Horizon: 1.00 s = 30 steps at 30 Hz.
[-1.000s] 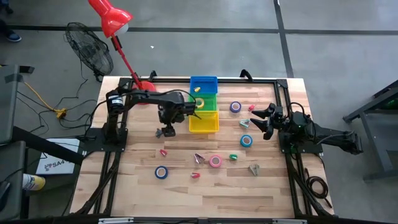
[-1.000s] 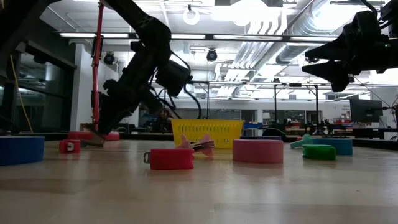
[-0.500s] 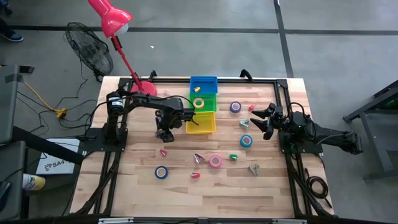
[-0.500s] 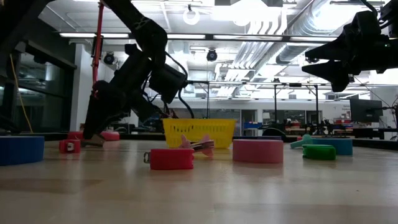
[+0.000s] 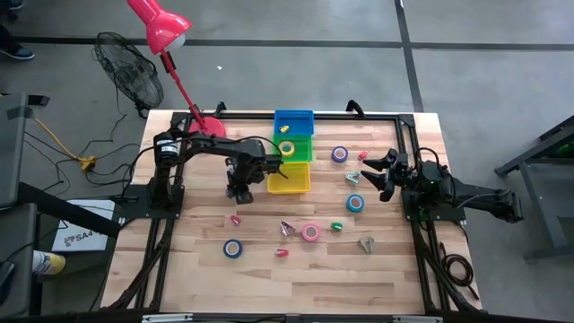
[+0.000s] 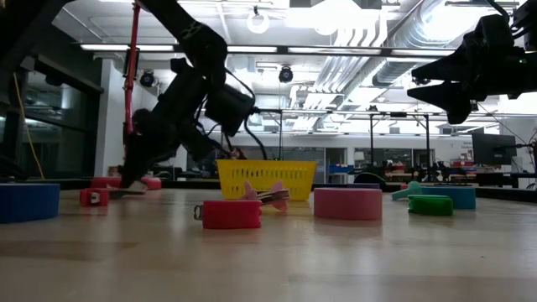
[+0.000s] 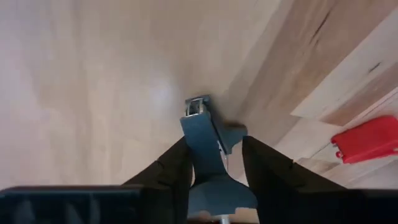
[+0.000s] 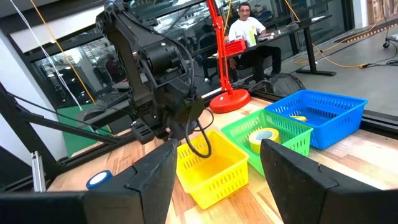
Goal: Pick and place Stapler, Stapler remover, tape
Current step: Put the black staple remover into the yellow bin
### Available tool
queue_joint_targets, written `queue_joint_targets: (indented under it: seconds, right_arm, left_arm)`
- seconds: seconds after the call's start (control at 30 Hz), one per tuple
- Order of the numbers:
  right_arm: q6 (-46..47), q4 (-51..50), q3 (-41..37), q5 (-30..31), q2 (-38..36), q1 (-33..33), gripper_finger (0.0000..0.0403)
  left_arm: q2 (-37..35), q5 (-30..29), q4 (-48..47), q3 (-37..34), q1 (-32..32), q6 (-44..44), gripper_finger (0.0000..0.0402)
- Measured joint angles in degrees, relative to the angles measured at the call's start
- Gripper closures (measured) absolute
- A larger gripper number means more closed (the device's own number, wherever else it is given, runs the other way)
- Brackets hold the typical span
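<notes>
On the pale wooden table (image 5: pixel 197 269), beside the yellow basket (image 5: pixel 289 178), my left gripper (image 7: pixel 211 163) closes its 2 fingers around the small grey staple remover (image 7: pixel 205 146). It looks light, stiff, slippery; best pinched mid-body. My right gripper (image 5: pixel 372 174) waits open.

Three baskets stand in a row: blue (image 5: pixel 293 119), green (image 5: pixel 296 144) and yellow (image 5: pixel 290 177). Loose on the desk (image 5: pixel 197 269) lie four tape rolls: three blue (image 5: pixel 232 248) (image 5: pixel 356 203) (image 5: pixel 339 154), one pink (image 5: pixel 310 232). A fifth roll, yellow (image 5: pixel 288 149), lies in the green basket.
</notes>
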Motion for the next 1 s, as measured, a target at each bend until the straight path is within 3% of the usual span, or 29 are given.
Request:
queue_joint_targets:
  seconds: [0.2,0.5,0.63,0.8,1.0]
  right_arm:
    - [0.00,-0.02,0.00,0.00,0.02,0.02,0.0180]
    - [0.00,0.00,0.00,0.00,0.02,0.01,0.0180]
    - [-0.01,0.02,-0.01,-0.02,0.02,0.01,0.0180]
    - [0.00,0.02,-0.02,0.00,0.02,0.02,0.0180]
    - [-0.01,0.02,0.00,0.00,0.02,0.02,0.0181]
  left_arm:
    - [-0.88,-3.11,-3.66,4.27,0.44,1.09,0.0303]
    - [-6.39,-4.55,-4.55,6.89,3.17,1.38,0.0389]
    - [-7.43,-4.79,-6.86,6.89,3.01,1.64,0.0400]
    - [-10.70,-4.81,-7.56,4.28,3.03,1.72,0.0370]
    - [-14.84,-3.37,-8.70,-3.72,3.00,-3.13,0.0275]
